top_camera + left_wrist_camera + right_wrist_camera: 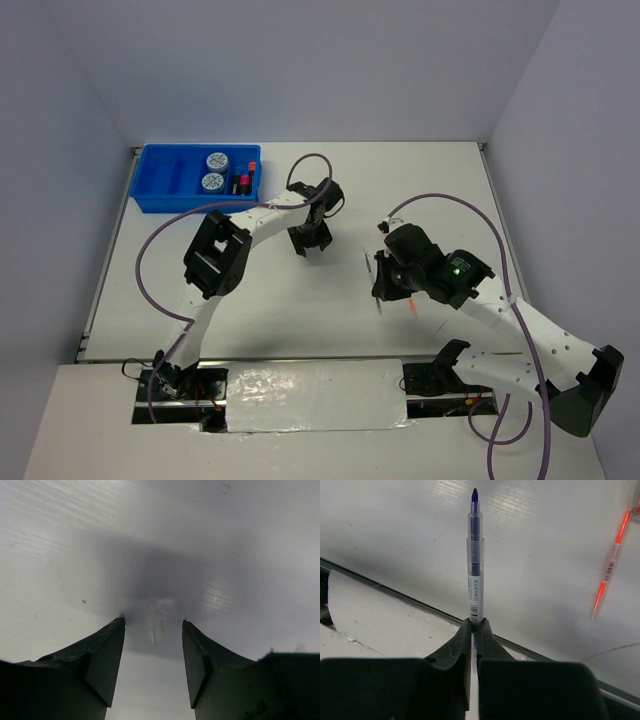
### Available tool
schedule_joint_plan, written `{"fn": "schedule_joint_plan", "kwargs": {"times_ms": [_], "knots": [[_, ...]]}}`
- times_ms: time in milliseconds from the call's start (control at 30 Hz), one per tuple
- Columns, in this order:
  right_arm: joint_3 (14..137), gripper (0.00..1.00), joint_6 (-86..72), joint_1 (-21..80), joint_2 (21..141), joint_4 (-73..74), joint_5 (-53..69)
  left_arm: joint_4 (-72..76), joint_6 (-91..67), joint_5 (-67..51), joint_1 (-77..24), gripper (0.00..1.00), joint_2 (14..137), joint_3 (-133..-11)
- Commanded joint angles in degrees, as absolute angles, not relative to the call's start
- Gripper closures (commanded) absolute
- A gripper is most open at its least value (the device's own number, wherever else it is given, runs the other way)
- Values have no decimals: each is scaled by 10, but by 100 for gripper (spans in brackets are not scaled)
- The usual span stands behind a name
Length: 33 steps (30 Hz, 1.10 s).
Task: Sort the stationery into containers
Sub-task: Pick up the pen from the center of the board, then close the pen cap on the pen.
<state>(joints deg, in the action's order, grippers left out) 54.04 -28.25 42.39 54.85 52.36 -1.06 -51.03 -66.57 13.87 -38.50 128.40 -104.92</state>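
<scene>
the clear-barrelled blue pen (474,555) sat pinched by one end in the right gripper's (475,625) shut jaws, toward the table's (300,320) right edge. it wanted laying lengthwise in a free slot of the blue ridged plastic tray (160,180), far left corner. left gripper's (152,625) jaws stood half open, empty.

White arm links (270,217), black joints (215,256); looping purple cables (440,196); black wedge-shaped fingers (102,665); two green lights (455,267).
</scene>
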Motion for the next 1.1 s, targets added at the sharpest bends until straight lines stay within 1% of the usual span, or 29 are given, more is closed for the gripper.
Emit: {"fn": "schedule_joint_plan", "kwargs": {"times_ms": [0, 33, 67, 133, 167, 200, 233, 333, 400, 467, 500, 533, 1000, 1033, 1067], "knots": [[546, 100, -254, 426, 555, 518, -6, -521, -691, 142, -398, 39, 1298, -1066], [547, 100, -250, 426, 556, 516, -4, -519, -693, 142, -399, 45, 1301, -1066], [550, 100, -247, 425, 557, 514, -3, -525, -699, 142, -399, 48, 1304, -1067], [552, 100, -243, 425, 556, 512, -3, -526, -699, 138, -399, 59, 1312, -1066], [555, 100, -242, 425, 555, 511, 12, -526, -701, 139, -399, 60, 1314, -1064], [555, 100, -237, 425, 555, 510, 17, -526, -703, 138, -399, 63, 1316, -1060], [556, 100, -236, 425, 553, 509, 25, -526, -704, 140, -399, 63, 1316, -1058], [556, 100, -231, 425, 548, 507, 34, -527, -704, 147, -397, 59, 1318, -1059], [556, 100, -229, 425, 546, 504, 42, -532, -700, 149, -396, 53, 1321, -1064], [553, 100, -228, 425, 544, 504, 42, -533, -697, 150, -395, 51, 1322, -1065], [553, 100, -227, 425, 544, 504, 41, -534, -696, 151, -394, 45, 1321, -1064], [552, 100, -226, 425, 545, 504, 40, -534, -694, 154, -393, 43, 1321, -1064], [561, 100, -234, 425, 550, 497, 48, -549, -672, 176, -370, 53, 1345, -1091], [562, 100, -234, 425, 551, 497, 48, -547, -671, 172, -370, 55, 1345, -1085], [563, 100, -235, 425, 551, 497, 48, -541, -671, 171, -370, 60, 1344, -1080]]}}
